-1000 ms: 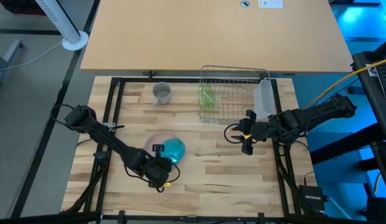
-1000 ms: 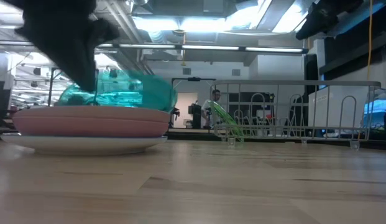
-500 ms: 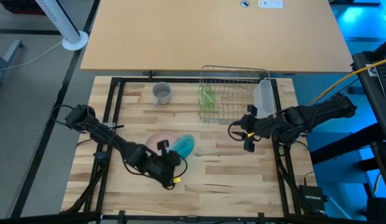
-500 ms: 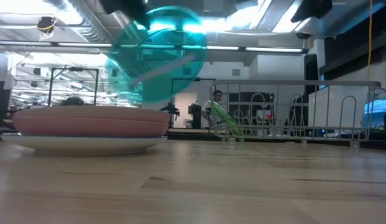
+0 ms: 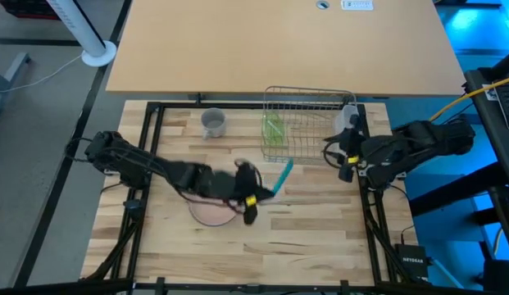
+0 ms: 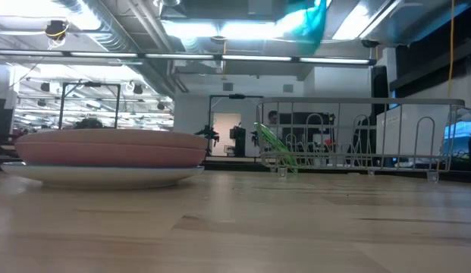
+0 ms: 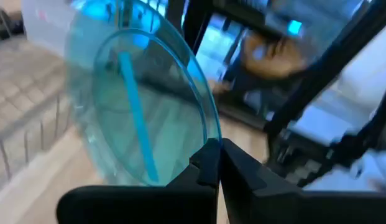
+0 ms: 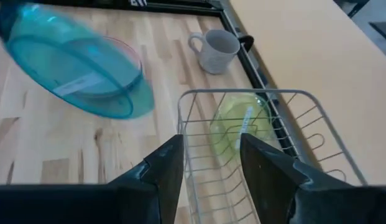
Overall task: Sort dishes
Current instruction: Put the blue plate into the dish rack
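Wooden desk (image 5: pixel 303 221) | left pincer (image 5: pixel 258 192) is gripping teal plate (image 5: pixel 280 177) aloft, near rack (image 5: pixel 307 123) | right pincer (image 8: pixel 205 165) is hovering spread beside rack | pink plate (image 5: pixel 211 211) lying flat

- You have a wire dish rack (image 5: pixel 307 123) at the tabletop's (image 5: pixel 303 221) far right.
- A translucent plastic tub (image 5: pixel 346 121) sits just beside the rack's right side.
- Beyond the far edge lies a tan board (image 5: pixel 279 45).

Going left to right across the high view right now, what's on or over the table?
Grey cup → pink plate → left gripper holding the teal plate → wire rack with the green plate in it → right gripper.
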You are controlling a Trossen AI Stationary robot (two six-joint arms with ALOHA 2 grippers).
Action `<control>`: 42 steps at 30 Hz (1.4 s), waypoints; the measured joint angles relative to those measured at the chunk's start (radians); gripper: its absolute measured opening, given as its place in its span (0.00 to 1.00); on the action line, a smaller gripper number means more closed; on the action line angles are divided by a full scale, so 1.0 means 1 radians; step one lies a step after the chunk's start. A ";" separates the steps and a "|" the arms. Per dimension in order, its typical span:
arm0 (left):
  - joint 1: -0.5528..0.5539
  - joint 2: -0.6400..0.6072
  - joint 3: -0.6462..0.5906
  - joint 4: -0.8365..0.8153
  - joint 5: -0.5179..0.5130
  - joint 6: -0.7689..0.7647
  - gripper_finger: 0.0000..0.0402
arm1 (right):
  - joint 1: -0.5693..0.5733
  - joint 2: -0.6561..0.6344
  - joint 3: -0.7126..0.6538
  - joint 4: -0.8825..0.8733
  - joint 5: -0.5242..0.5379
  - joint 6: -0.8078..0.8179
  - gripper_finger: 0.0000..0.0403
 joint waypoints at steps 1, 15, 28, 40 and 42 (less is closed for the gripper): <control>0.024 -0.011 0.000 0.012 0.015 -0.003 0.00 | 0.000 0.000 0.018 -0.021 0.001 0.000 0.41; 0.450 -0.034 0.000 0.041 0.328 -0.172 0.00 | 0.000 -0.134 0.086 -0.088 0.201 0.008 0.41; 0.577 0.160 0.000 0.269 0.484 -0.311 0.00 | 0.000 -0.216 0.086 -0.088 0.261 0.017 0.41; 0.633 0.217 -0.001 0.265 0.467 -0.357 0.00 | 0.000 -0.214 0.063 -0.130 0.241 0.035 0.41; 0.639 0.219 -0.001 0.255 0.460 -0.363 0.00 | 0.000 -0.214 0.047 -0.138 0.240 0.037 0.41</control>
